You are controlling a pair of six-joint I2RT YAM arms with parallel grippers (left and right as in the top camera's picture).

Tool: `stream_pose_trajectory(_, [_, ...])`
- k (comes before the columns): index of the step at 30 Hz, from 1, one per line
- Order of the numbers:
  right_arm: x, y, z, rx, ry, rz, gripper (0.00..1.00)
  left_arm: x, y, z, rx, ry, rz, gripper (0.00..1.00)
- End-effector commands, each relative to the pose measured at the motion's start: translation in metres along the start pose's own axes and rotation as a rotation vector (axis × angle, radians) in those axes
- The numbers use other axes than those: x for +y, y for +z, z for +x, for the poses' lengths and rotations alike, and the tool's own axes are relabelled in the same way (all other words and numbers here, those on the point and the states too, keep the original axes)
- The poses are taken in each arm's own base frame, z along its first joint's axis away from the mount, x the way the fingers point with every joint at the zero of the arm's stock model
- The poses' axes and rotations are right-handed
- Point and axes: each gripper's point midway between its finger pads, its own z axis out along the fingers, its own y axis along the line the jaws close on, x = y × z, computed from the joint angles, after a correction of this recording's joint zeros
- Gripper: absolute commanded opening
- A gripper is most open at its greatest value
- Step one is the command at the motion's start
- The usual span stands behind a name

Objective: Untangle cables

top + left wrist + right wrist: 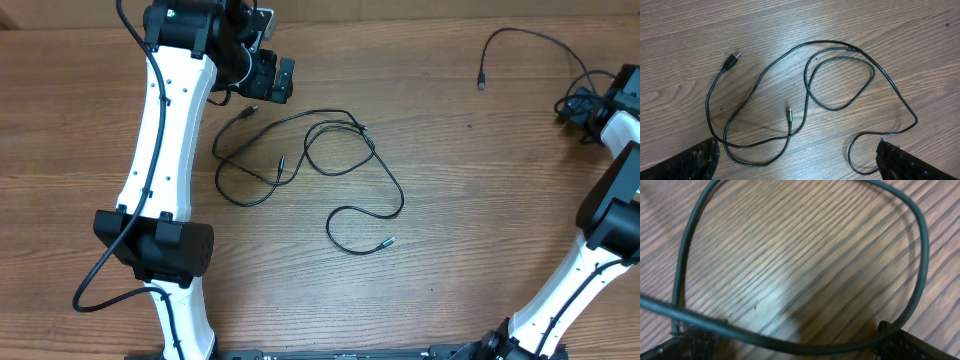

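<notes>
Black left hand (270, 78) splayed near cables (305, 153)

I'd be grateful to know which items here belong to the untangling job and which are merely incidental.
Job:
- tangled cables, mid-table
- separate cable, lying apart from the tangle

Incidental:
- wooden table
- thick arm wiring

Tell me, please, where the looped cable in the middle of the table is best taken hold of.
Grip the cable just behind its larger plug, from straight above with the left hand. That end lies flat, clear of the crossings, with bare table on both sides.
</notes>
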Motion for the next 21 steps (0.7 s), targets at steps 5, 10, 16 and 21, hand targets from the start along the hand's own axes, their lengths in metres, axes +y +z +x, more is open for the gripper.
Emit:
stream_pose_trajectory(5, [-0.027,0.022,0.041,0.132,-0.054,-0.067,1.00,-0.005,-0.013,-0.004,-0.037,0.026,0.012,1.00])
stream_pose_trajectory(10, [-0.014,0.002,0.049,0.200,-0.078,-0.111,1.00,-0.005,-0.013,-0.004,-0.037,0.026,0.012,1.00])
stream_pose_trajectory(16, [0.038,-0.067,0.024,0.186,-0.104,-0.307,1.00,-0.005,-0.013,-0.004,-0.037,0.026,0.012,1.00])
stream_pose_trajectory(21, [0.095,-0.141,0.008,0.143,-0.182,-0.475,1.00,-0.005,-0.013,-0.004,-0.037,0.026,0.012,1.00])
